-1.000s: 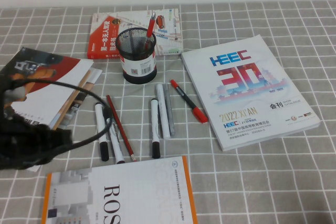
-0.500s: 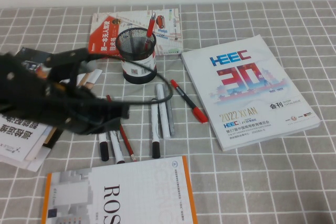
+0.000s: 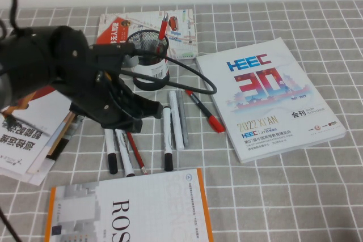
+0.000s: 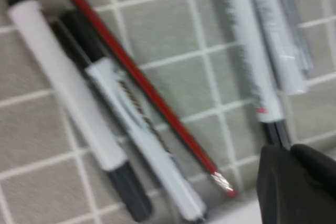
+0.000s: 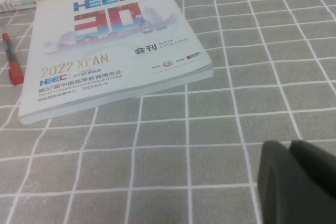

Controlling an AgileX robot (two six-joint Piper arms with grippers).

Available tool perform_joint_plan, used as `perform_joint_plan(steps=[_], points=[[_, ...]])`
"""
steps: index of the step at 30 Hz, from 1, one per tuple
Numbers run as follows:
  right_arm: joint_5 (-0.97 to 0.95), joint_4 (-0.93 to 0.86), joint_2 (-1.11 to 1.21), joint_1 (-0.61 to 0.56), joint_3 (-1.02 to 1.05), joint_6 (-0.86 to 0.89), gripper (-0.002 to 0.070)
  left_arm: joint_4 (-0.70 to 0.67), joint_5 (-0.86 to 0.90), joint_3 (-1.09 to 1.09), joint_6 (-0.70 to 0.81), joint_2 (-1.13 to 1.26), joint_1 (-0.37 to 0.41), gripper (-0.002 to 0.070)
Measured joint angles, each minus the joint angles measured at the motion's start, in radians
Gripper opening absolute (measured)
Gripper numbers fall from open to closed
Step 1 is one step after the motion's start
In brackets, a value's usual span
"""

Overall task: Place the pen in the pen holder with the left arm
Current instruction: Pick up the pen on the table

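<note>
Markers lie in a loose row on the checked worktop (image 3: 272,196), and the left tool (image 3: 146,110) hangs low over them, with the left arm's black bulk behind it; the tool is pressed together. The pen (image 3: 167,134), a white-barrelled marker, lies flat just beside the tool, and in the left wrist view its black cap end sits right next to the tool's tip. 2 similar markers (image 3: 118,150) and a red pencil (image 3: 135,152) lie on the tool's other side, so I only judge this 1 to be the target. The pen holder (image 3: 148,42) stands a little beyond the tool, partly hidden by the arm, with a red pen (image 3: 163,26) in it. The pen looks light, stiff and smooth, so it could roll. A pinch across the middle of the barrel seems safest. The right tool (image 5: 299,182) hovers near a corner of the catalogue (image 5: 105,51), and it is pressed together too.
</note>
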Motion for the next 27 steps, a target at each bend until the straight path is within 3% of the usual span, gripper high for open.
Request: perform_joint_plan(steps=[8, 18, 27], points=[[0.000, 0.000, 0.000, 0.000, 0.000, 0.000, -0.0012, 0.087, 0.036, -0.078, 0.033, 0.086, 0.000, 0.0015], [0.000, 0.000, 0.000, 0.000, 0.000, 0.000, -0.0012, 0.097, 0.119, -0.105, -0.010, 0.163, 0.108, 0.0253], [0.000, 0.000, 0.000, 0.000, 0.000, 0.000, -0.0012, 0.115, 0.096, -0.106, -0.075, 0.227, 0.141, 0.0280]])
